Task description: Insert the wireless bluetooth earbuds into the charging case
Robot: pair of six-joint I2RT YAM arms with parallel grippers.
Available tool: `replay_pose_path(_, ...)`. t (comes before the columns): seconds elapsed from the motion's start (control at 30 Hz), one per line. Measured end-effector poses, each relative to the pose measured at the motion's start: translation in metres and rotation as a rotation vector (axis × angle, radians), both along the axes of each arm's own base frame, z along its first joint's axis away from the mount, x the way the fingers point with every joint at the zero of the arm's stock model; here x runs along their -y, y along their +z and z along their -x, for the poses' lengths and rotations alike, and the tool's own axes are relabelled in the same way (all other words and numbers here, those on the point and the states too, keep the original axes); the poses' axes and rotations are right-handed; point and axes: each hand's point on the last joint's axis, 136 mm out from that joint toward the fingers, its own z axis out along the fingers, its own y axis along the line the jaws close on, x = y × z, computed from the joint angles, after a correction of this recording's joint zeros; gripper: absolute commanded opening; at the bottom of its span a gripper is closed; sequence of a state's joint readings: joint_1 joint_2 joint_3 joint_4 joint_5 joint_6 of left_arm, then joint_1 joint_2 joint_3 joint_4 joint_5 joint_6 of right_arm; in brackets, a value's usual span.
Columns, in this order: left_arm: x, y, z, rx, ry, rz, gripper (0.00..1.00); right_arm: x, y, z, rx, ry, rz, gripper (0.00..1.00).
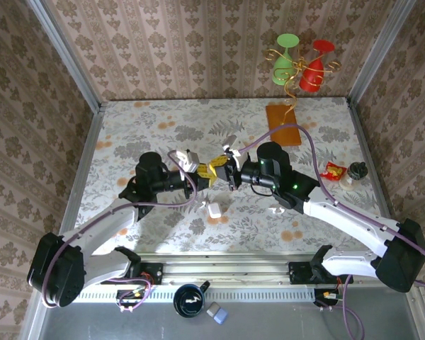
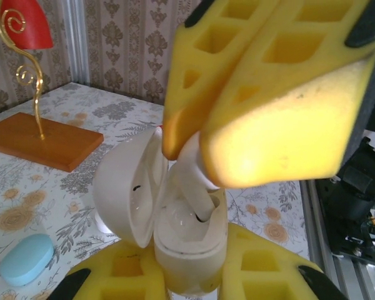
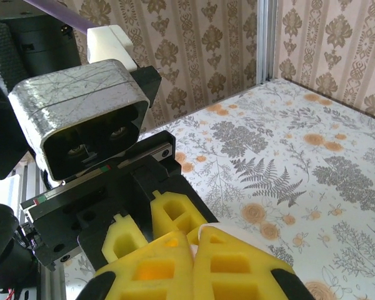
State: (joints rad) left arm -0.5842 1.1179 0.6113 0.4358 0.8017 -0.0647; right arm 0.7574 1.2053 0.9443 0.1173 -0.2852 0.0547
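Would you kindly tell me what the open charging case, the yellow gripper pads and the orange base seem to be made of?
Charging case: glossy white hard plastic, judging by its highlights. Gripper pads: matte yellow foam or soft rubber, with moulded square hollows. Orange base: probably wood or painted board; smooth, flat, dull sheen.

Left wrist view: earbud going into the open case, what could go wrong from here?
The earbud sits tilted in the right end effector, so it may catch on the rim of the charging case instead of seating. Its wide foam pads crowd the open lid and could push it. The left end effector grips only the case's base; a hard push might twist it loose.
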Motion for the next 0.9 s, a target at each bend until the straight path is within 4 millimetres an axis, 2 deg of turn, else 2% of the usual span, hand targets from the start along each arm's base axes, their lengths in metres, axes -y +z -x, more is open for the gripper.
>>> replay_pose_path(0.2,-0.001,0.007,-0.004,0.004,0.037,0.020,0.10,0.000,0.007,-0.003,0.025,-0.012,-0.020,0.12)
replay_pose_path(0.5,-0.001,0.006,-0.007,-0.019,0.048,0.023,0.10,-0.001,0.004,-0.008,0.026,-0.027,-0.018,0.16)
replay_pose_path(0.9,-0.001,0.010,-0.010,-0.027,0.067,0.037,0.09,-0.001,0.006,-0.012,0.046,-0.044,-0.031,0.16)
